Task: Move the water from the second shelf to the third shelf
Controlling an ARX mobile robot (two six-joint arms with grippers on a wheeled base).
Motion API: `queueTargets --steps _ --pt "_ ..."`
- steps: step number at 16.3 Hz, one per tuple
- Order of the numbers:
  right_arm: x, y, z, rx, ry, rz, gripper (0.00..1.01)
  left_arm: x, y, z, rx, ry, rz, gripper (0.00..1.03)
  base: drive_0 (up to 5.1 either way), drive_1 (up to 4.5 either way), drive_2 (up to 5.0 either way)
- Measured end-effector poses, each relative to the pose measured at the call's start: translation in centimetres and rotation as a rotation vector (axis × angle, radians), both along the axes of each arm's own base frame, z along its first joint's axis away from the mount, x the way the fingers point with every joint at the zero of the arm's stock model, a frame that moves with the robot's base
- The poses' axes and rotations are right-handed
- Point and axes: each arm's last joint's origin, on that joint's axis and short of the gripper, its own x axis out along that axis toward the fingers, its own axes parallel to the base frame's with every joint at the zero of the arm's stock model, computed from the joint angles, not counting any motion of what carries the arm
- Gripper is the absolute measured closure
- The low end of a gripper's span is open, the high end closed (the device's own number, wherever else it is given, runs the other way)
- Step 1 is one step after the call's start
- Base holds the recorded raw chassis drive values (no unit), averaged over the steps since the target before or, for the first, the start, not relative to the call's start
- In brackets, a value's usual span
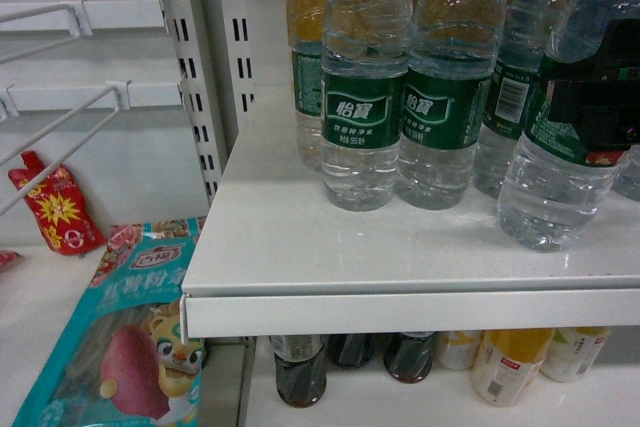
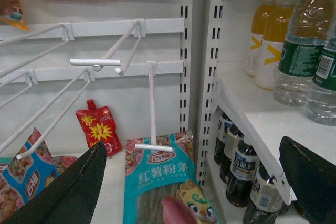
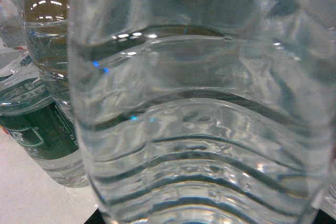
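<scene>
Right gripper, black, at the right edge of the head view, clamped around the label band of the water bottle; bottle tilted slightly, base on or just above the white shelf, contact not discernible. Right wrist view filled by the ribbed clear body of the same bottle, fingers out of sight. Left gripper low in front of the pegboard bay, fingers spread wide with nothing between them.

Just left of the held bottle: row of upright green-labelled water bottles, standing close together, with amber drink bottles behind. Below the shelf edge: dark bottles and pale yellow bottles on the lower level. Left bay: white wire hooks, red sachet, teal snack bag with cartoon animal.
</scene>
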Motion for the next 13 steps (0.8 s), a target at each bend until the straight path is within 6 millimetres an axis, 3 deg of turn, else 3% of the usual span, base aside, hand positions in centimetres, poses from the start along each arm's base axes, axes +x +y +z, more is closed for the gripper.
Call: queueTargets --steps 2,5,7,13 --pt "0.03 0.01 0.04 -0.002 0.000 0.002 0.60 0.00 0.00 0.00 0.000 0.000 0.000 0.05 0.0 0.00 0.0" --pt "0.05 0.04 0.11 -0.010 -0.008 0.011 0.30 0.00 0.00 0.00 0.000 0.000 0.000 0.05 0.0 0.00 0.0" --pt "0.12 0.05 0.29 -0.009 -0.015 0.011 0.05 0.00 0.00 0.00 0.000 0.000 0.000 0.05 0.0 0.00 0.0" --pt "0.04 0.07 0.24 -0.008 -0.001 0.024 0.03 0.00 0.00 0.00 0.000 0.000 0.000 0.05 0.0 0.00 0.0"
